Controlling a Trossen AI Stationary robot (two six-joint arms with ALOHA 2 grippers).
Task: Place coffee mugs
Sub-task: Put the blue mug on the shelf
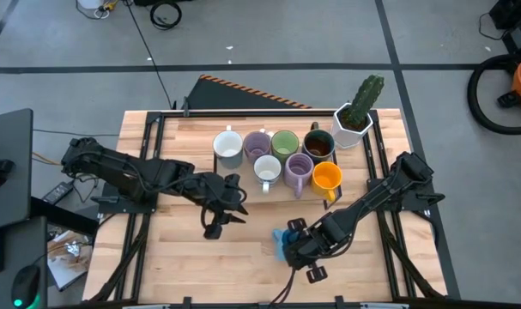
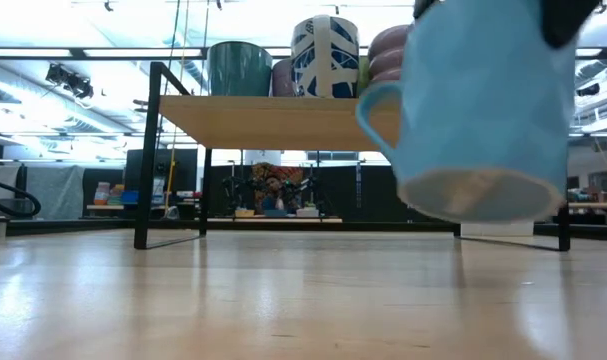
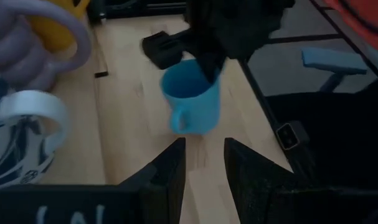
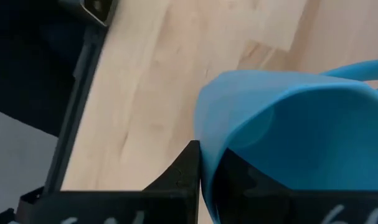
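Observation:
A blue coffee mug [image 1: 281, 245] hangs just above the table near its front edge, with my right gripper [image 1: 298, 244] shut on it. In the low view the blue mug [image 2: 483, 110] is tilted, its handle [image 2: 375, 108] out to one side. My left gripper [image 1: 219, 221] hovers left of centre, open and with nothing between its fingers [image 3: 175, 171], pointing toward the blue mug [image 3: 192, 102]. Several more mugs stand on a raised wooden shelf [image 2: 263, 120] at the back: white with a blue pattern, grey-teal, two lilac [image 1: 257, 144], green [image 1: 285, 143], dark brown [image 1: 318, 144] and orange [image 1: 327, 178]. My right gripper holds the blue mug by its rim [image 3: 204, 70], on the side away from the handle. One finger [image 4: 187, 169] lies outside the wall [image 4: 207, 134] and the other inside the cup. The fingers come steeply from above. The mug is lifted clear of the table and tilted.
A white faceted pot with a green cactus [image 1: 356, 116] stands at the shelf's far right end. Black frame rails [image 1: 144, 172] run along both sides of the table. Bare wood lies between the shelf and the front edge [image 1: 243, 266].

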